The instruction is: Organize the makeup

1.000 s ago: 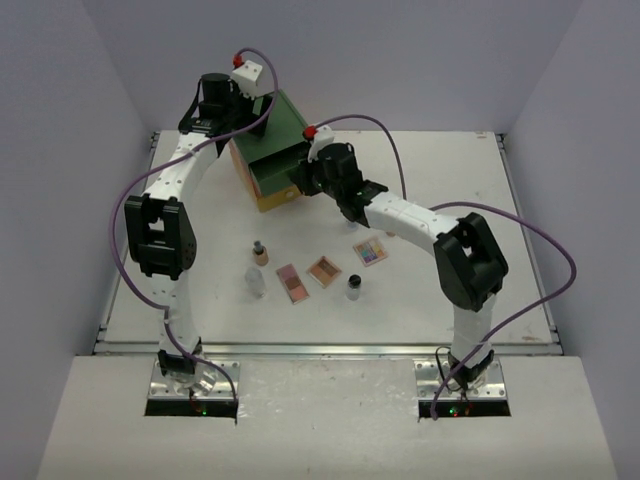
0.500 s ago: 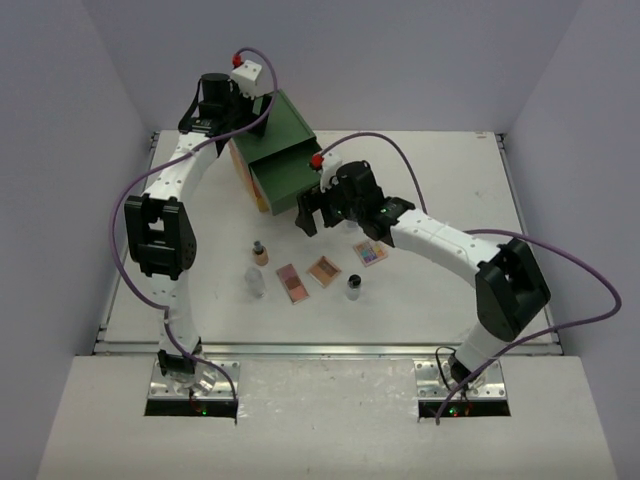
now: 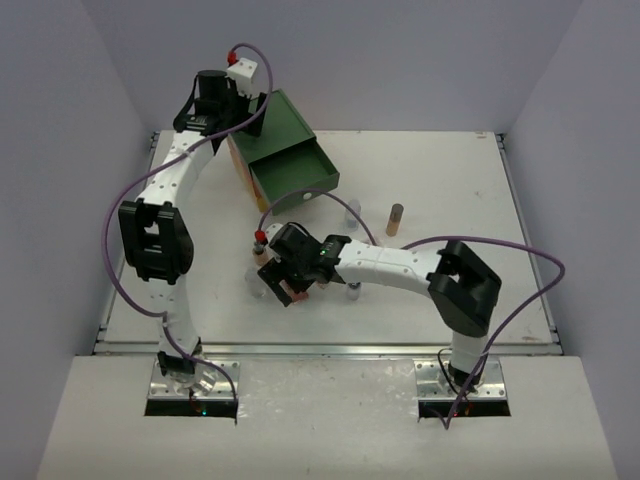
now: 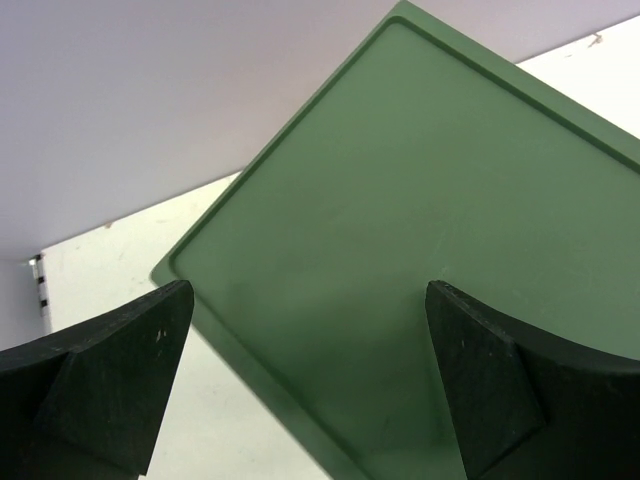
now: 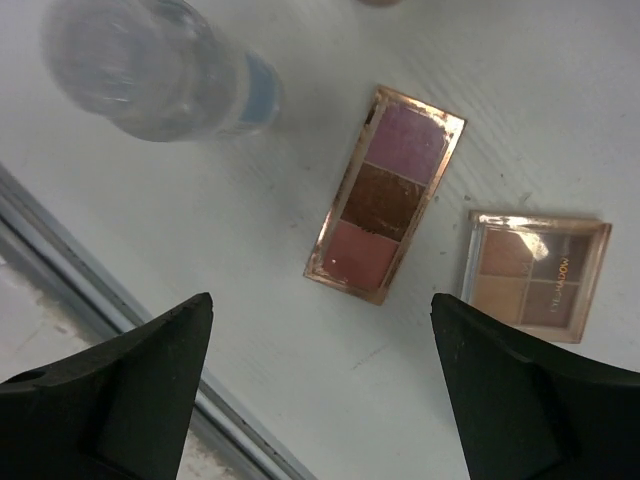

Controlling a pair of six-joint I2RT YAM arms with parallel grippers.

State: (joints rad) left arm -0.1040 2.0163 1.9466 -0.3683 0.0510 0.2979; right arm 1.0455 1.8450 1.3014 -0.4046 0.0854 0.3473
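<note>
Both claws are open and hold nothing. The right claw point(image 5: 318, 330) hangs over the pink-brown palette point(image 5: 385, 195), flat on the bench point(image 5: 560, 90) beside a tan palette point(image 5: 535, 275). The left claw point(image 4: 308, 300) hangs over the green chest point(image 4: 430, 200).

The palette point(image 5: 385, 195) is gleaming with a glossy metallic rim. The green chest point(image 4: 420, 270) is showing smooth, matt plastic.

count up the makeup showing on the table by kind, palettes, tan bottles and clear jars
flat palettes: 2
tan bottles: 2
clear jars: 3
total: 7 in view; anything hidden under the right arm is not counted
</note>
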